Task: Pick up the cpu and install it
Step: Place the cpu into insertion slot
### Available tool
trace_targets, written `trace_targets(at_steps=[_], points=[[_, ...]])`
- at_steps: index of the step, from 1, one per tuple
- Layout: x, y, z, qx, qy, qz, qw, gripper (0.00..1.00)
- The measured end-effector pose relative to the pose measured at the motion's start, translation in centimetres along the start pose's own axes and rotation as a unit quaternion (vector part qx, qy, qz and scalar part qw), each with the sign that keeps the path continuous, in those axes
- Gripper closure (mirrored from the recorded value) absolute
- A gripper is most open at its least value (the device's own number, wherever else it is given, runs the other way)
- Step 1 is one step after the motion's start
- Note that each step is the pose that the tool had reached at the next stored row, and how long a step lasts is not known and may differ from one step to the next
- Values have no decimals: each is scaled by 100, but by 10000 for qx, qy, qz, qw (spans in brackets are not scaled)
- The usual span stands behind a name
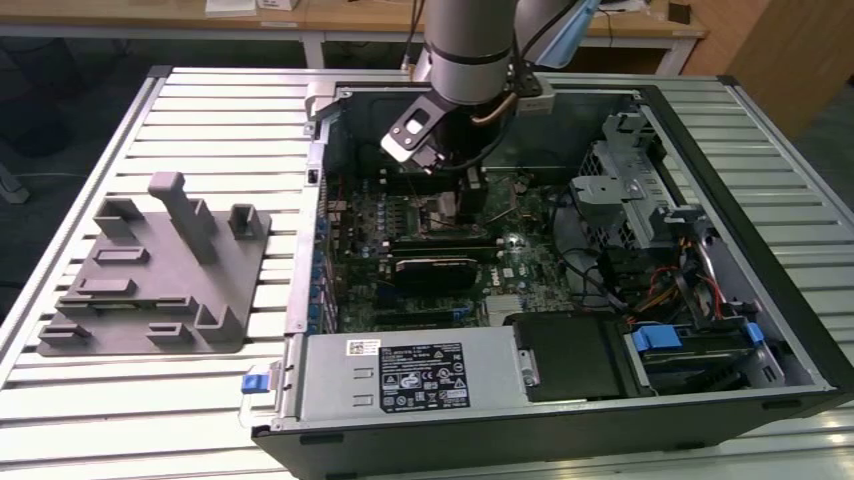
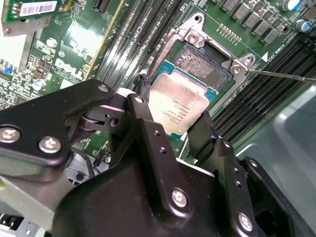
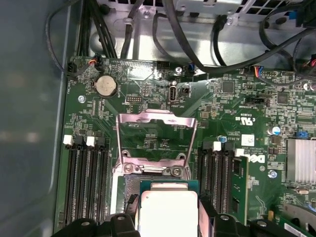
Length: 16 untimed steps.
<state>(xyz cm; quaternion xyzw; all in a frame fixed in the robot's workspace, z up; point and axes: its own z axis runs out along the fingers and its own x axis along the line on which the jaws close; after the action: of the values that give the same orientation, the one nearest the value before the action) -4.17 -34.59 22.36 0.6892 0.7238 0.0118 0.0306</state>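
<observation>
An open computer case (image 1: 561,440) is lying on a slatted table (image 1: 80,400), with a grey fixture (image 1: 147,290) sitting at 9 o'clock from it in the exterior view. The arm (image 1: 467,50) is hanging over the case's 12 o'clock end, above the motherboard (image 1: 534,270). The gripper (image 2: 174,112) is clamping the cpu (image 2: 178,104), its fingers (image 2: 143,116) pressing two opposite edges. The cpu is hanging partly over the socket (image 2: 203,61), whose load frame (image 3: 155,133) is standing raised. Whether chip and socket are touching, I cannot tell.
</observation>
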Motion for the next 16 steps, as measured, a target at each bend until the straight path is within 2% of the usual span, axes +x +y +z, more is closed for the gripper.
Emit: trace_targets(at_steps=[16], points=[[61, -98, 80, 1, -1, 3, 10000, 45]])
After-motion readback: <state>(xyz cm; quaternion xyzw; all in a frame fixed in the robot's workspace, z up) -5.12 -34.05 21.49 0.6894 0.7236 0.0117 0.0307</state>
